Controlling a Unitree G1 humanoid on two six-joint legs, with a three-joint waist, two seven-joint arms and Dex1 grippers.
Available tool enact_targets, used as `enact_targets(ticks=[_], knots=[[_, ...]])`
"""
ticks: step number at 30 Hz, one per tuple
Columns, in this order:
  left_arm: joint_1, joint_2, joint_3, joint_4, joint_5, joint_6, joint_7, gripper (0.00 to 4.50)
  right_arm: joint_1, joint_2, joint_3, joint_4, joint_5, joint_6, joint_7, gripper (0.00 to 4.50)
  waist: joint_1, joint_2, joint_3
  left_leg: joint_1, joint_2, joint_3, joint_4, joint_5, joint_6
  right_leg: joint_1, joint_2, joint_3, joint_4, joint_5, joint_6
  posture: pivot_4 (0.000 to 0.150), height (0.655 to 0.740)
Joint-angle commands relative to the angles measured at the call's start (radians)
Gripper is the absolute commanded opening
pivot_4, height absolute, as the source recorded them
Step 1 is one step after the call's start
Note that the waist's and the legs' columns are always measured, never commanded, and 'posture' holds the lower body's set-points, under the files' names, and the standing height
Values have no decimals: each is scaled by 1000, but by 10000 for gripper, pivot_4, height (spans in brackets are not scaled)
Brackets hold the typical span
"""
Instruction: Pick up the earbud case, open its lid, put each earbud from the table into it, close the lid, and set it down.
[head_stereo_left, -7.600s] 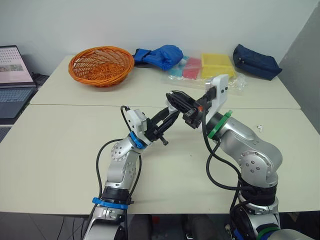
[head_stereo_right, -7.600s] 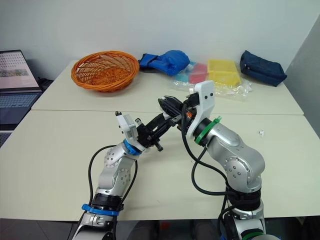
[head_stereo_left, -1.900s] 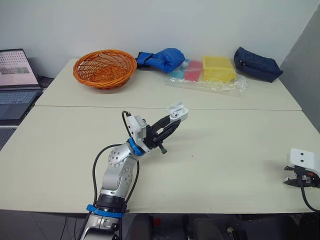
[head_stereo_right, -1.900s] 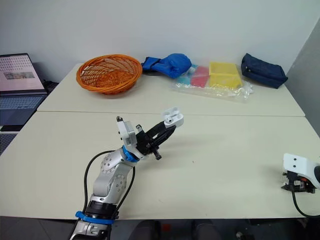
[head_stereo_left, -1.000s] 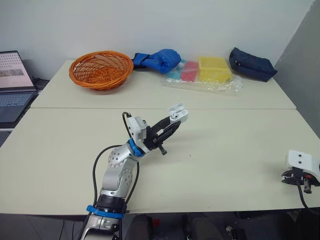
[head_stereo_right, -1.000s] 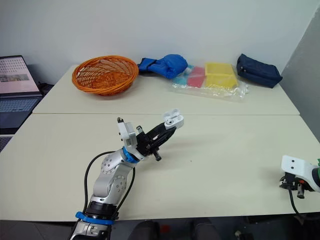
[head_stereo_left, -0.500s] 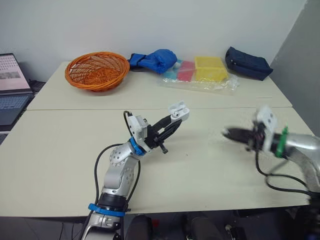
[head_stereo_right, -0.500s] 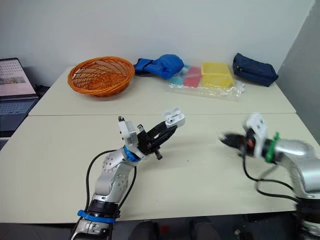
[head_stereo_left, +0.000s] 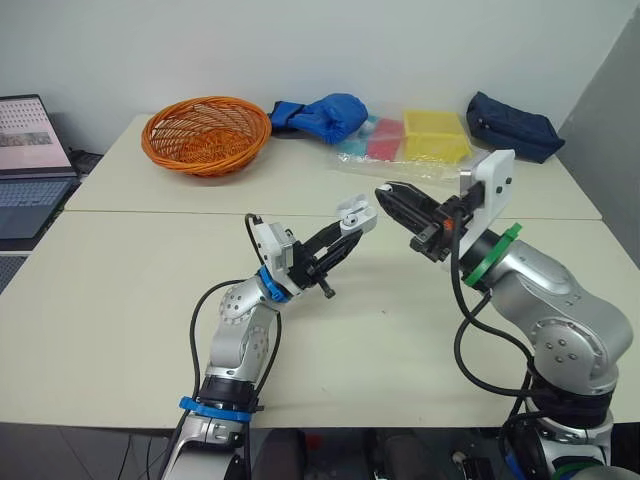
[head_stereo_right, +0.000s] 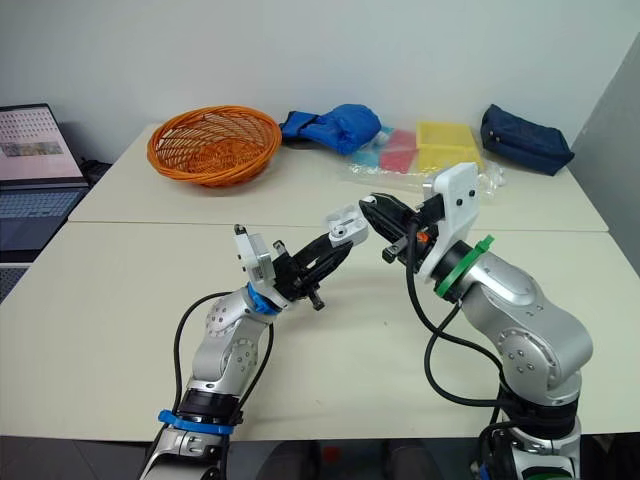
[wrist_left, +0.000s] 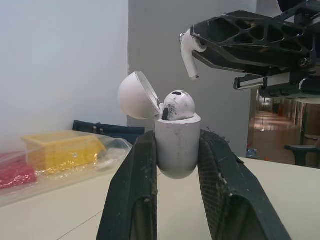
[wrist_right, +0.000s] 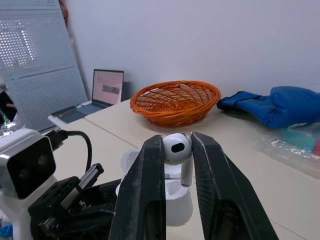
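Left gripper (head_stereo_right: 333, 243) clamped on the body of the earbud case (wrist_left: 176, 147), held upright above the table (head_stereo_left: 130, 290), its lid (wrist_left: 137, 95) tipped open and the first earbud (wrist_left: 177, 105) lodged inside. Right gripper (head_stereo_left: 387, 192) pinching the second earbud (wrist_right: 176, 146) by its head, stem down, just above the case's mouth and not touching it.

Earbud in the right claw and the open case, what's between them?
Nothing, just a gap of air in the left wrist view: the earbud hangs clear of the case.
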Motion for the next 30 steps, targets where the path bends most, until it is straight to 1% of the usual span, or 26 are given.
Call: enact_targets(ticks=[1, 9, 20, 30], knots=[[-18, -7, 1, -18, -12, -18, -7, 7592, -15, 2, 12, -11, -9, -40, -8, 4081, -1, 0, 0, 0, 1, 0, 0, 0, 0, 0, 1, 0, 0, 0, 0, 1500, 7400], [-14, -10, -2, -25, -14, -16, -12, 7592, 31, -15, 36, -4, -21, -68, 5, 4081, -1, 0, 0, -1, 1, 0, -1, 0, 0, -1, 2, 0, 0, 0, -1, 1500, 7400], [-7, -11, -7, -39, -13, -9, -15, 7592, -4, -5, 47, -3, -14, -72, -3, 4081, -1, 0, 0, -1, 1, 0, -1, 0, 0, -1, 2, 0, -1, 0, -1, 1500, 7400], [-11, -15, -8, -41, -14, -6, -16, 7592, 51, -54, 87, 3, -75, -100, 18, 4081, -1, 0, 0, -1, 1, 0, -1, 0, 0, -2, 2, 1, -1, 0, -1, 1500, 7400]])
